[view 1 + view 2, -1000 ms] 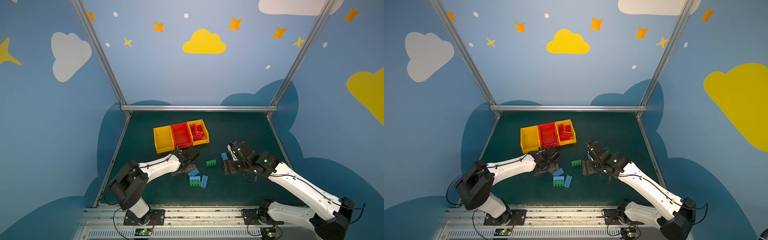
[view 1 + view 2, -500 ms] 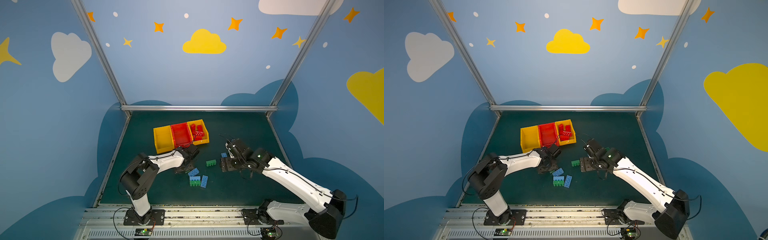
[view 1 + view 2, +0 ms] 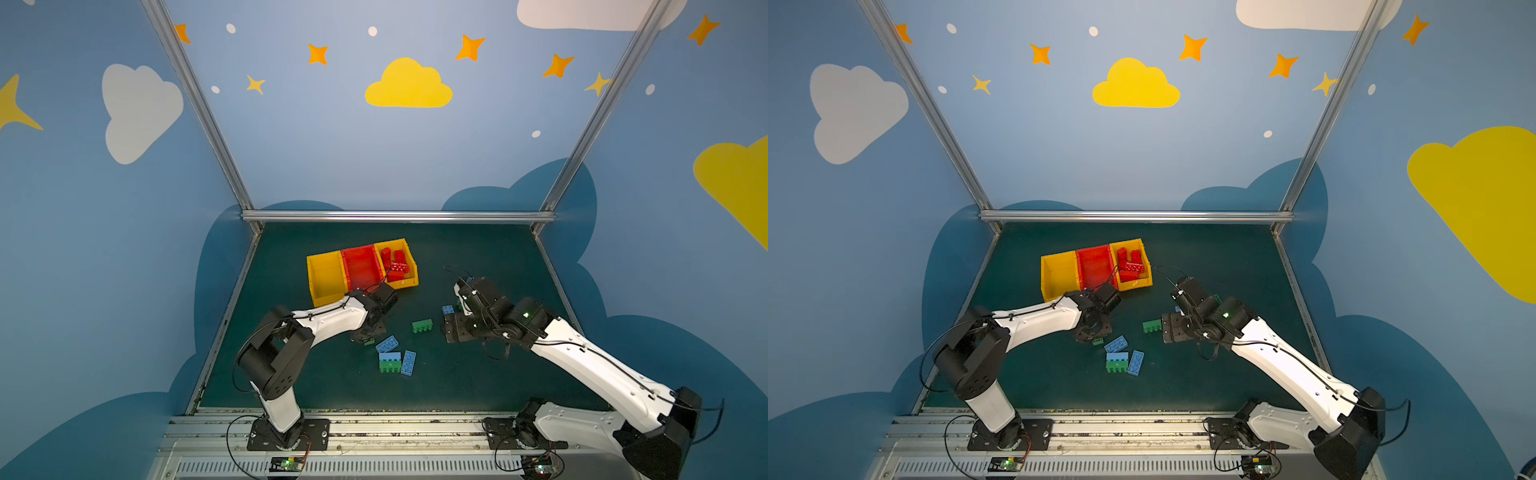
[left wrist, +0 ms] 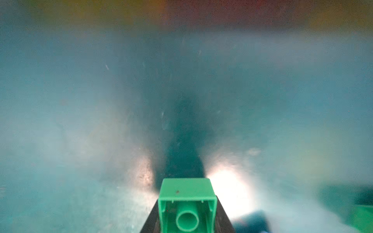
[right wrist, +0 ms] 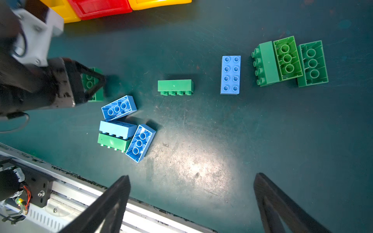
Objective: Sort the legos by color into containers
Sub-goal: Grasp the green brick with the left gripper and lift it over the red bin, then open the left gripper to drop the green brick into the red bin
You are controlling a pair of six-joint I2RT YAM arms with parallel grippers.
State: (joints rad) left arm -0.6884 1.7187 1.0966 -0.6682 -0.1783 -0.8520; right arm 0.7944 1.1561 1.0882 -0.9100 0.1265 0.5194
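Checking grips: L gripper (image 5: 92, 84) was clamped on a small green lego (image 4: 186, 201), low at the table (image 5: 201, 131), just beside the blue/green cluster (image 5: 121, 129). R gripper (image 5: 191, 176) hung above the table w/ jaws wide apart. We saw red legos (image 3: 397, 264) in one yellow end bin (image 3: 405, 283) of the containers (image 3: 328, 297). Loose on the table lay a green trio (image 5: 288, 62), a blue 8-stud lego (image 5: 230, 74) and a lone green lego (image 5: 175, 86).

I get both top views from high at the front, looking down, sharing the mat (image 3: 478, 257). Left wrist: tight on a green brick (image 4: 186, 193) (background blurred). Right wrist: higher, facing down, containers (image 5: 101, 8) upper left.
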